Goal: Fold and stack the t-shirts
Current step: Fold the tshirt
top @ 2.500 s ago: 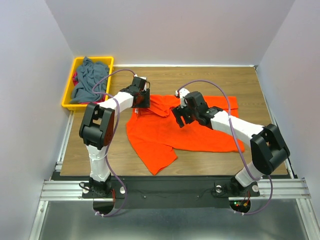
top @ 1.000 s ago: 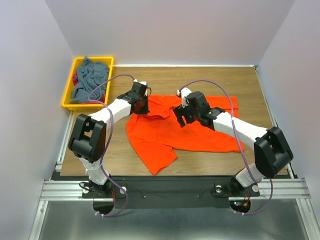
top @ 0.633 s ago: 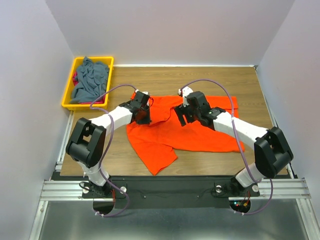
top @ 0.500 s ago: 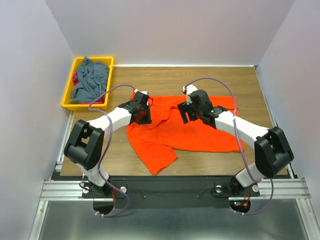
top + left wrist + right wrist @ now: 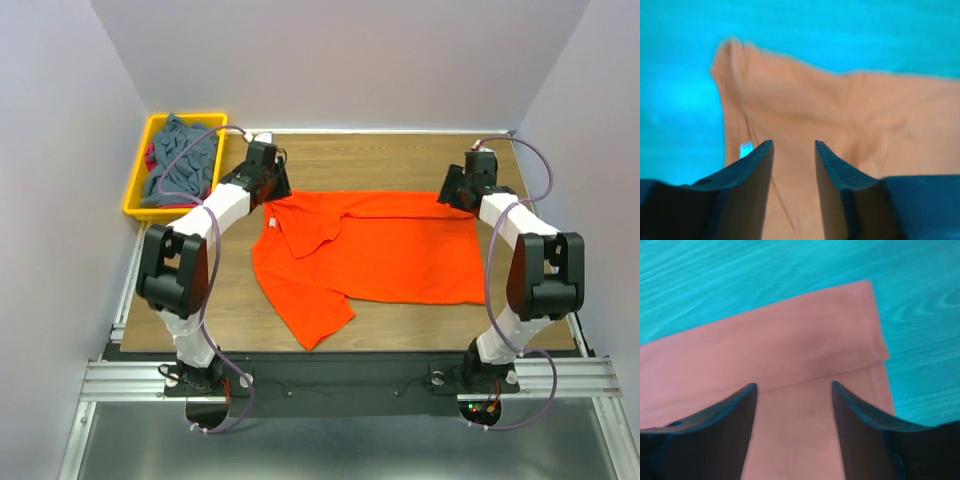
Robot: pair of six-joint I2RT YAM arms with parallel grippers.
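Hovers, left pincer (image 5: 793,145) and right pincer (image 5: 794,386) parted and empty, over partly folded orange t-shirt (image 5: 380,250) on bench (image 5: 400,160); leaves grey-blue t-shirt (image 5: 185,160) in yellow bin (image 5: 135,190) at ten o'clock, nothing stacked.

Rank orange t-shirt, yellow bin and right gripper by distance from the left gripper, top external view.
1. orange t-shirt: its far-left corner lies right at the left gripper.
2. yellow bin: close by, off to the left.
3. right gripper: across the shirt, at its far-right corner.
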